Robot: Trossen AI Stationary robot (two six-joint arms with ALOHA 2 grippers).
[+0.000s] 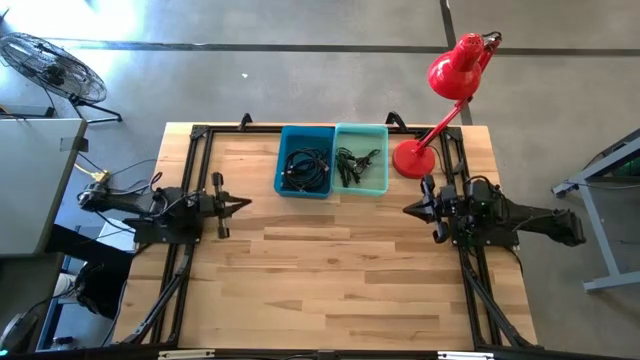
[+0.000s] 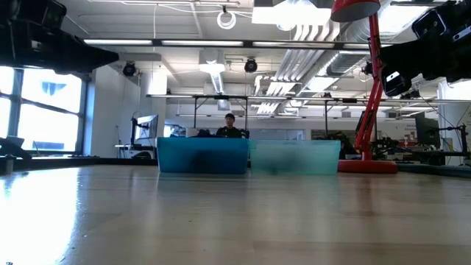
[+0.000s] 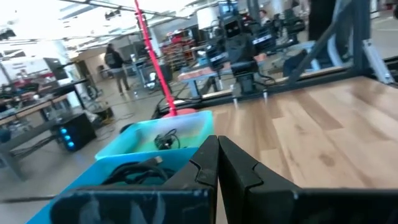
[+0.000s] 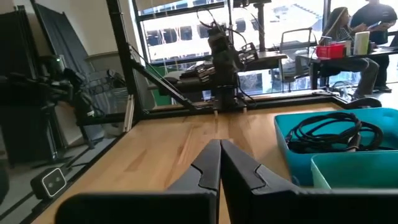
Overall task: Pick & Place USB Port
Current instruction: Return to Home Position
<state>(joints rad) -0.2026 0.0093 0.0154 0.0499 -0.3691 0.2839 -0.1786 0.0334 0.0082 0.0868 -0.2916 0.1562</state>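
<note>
Seen low, blue bin (image 2: 202, 156) and green bin (image 2: 296, 157) hide their contents.

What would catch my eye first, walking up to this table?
Probably the bright red desk lamp at the far right corner of the table. Next come the blue bin and green bin, side by side at the middle of the far edge, each holding black cables. The left tool and right tool, both shut, face each other from opposite sides.
</note>
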